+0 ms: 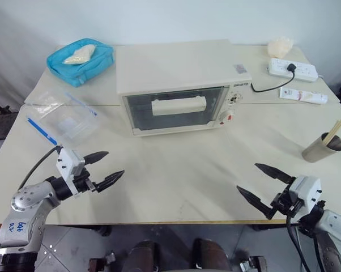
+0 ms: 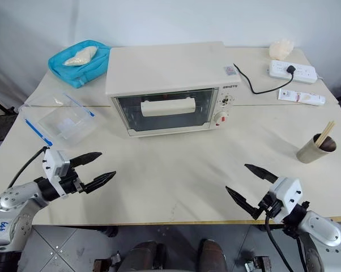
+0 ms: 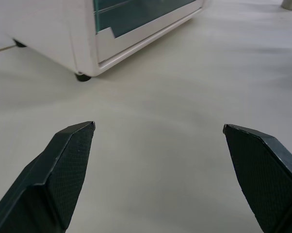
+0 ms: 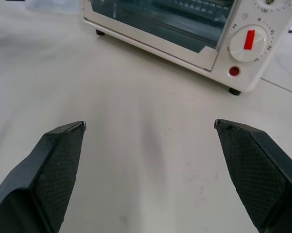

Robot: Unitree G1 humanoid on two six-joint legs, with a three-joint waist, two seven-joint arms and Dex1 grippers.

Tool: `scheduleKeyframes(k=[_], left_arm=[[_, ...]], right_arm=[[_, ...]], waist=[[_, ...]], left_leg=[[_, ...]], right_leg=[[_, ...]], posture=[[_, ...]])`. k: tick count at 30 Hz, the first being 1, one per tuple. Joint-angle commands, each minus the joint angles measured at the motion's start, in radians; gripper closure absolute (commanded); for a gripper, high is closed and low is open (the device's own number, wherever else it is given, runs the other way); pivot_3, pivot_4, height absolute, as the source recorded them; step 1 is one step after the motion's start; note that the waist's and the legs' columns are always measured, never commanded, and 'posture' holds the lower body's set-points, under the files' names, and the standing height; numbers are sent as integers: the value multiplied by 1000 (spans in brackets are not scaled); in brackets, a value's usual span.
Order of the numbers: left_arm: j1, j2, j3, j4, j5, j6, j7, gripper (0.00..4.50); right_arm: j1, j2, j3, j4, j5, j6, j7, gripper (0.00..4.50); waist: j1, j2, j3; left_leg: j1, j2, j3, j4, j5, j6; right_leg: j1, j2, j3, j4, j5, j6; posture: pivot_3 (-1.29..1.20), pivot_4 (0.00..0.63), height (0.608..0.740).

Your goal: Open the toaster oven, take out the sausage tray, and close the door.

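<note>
You are at the very start: the toaster oven (image 1: 182,85) sits toward the back middle of the table (image 1: 182,181), its door (image 1: 176,109) shut and upright, and nothing has been touched. Your left pincer (image 1: 102,169) hovers over the near left part of the table with its two black fingers spread wide and nothing between them; your right pincer (image 1: 265,186) hovers over the near right edge, likewise spread and empty. Both are well apart from the oven, angled inward toward it. The step in hand is opening the door, so your next move calls for bringing one pincer forward to the wide cream bar handle (image 1: 178,105), which runs level across the glass, and closing on it from the front; I judge the door hinges along its bottom edge, so expect to pull toward you and downward. The oven's long axis runs side to side across the table, and its glass front faces you, turned very slightly so the control panel with its knobs and red button (image 4: 234,71) sits on your right. The sausage tray cannot be made out for certain through the glass; the right wrist view shows only something ribbed inside. Mind the clear plastic box (image 1: 63,119) just left of the oven and the metal cup of sticks (image 1: 323,146) off to the right when you swing in.
</note>
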Motion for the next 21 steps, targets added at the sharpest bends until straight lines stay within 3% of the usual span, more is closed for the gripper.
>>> scheduleKeyframes(k=[1, 4, 8, 10, 13, 21], left_arm=[[9, 25, 36, -40, -32, 43, 3, 0], [4, 13, 52, -42, -35, 22, 4, 0], [17, 20, 174, -51, -296, 173, -78, 0], [40, 23, 231, -67, -350, 190, -87, 0], [52, 17, 248, -86, -360, 183, -86, 0], [79, 0, 252, -121, -398, 192, -94, 0]], right_arm=[[-50, -6, 16, 2, 27, 10, 8, 57], [-96, -9, 34, 11, 33, 28, 12, 57], [-279, -29, 111, -4, 135, 212, 18, 57], [-450, -22, 158, 28, 197, 351, -2, 57], [-622, -2, 199, 106, 200, 436, -17, 57], [-890, 82, 273, 329, 117, 446, -5, 57]], waist=[[-1, 0, 0], [-2, 0, 0], [-14, 0, 0], [-25, 0, 0], [-35, 0, 0], [-23, 0, 0]], left_leg=[[0, 0, 0, 0, 0, 0], [0, 0, 0, 0, 0, 0], [0, 1, 0, 1, 0, 0], [0, 1, 0, 2, 0, 0], [-1, 2, -1, 4, 0, -1], [-4, 0, -6, 6, -3, 0]], right_leg=[[0, 0, 0, 0, 0, 0], [0, 0, 0, 0, 0, 0], [-1, 0, 0, 1, 0, 0], [-1, -1, 0, 2, 0, 0], [-2, -1, 0, 4, -1, -2], [-3, 0, -4, 9, -1, -3]], posture=[[0, 150, 740], [0, 150, 740], [0, 150, 740], [0, 150, 740], [0, 150, 740], [0, 150, 740]])
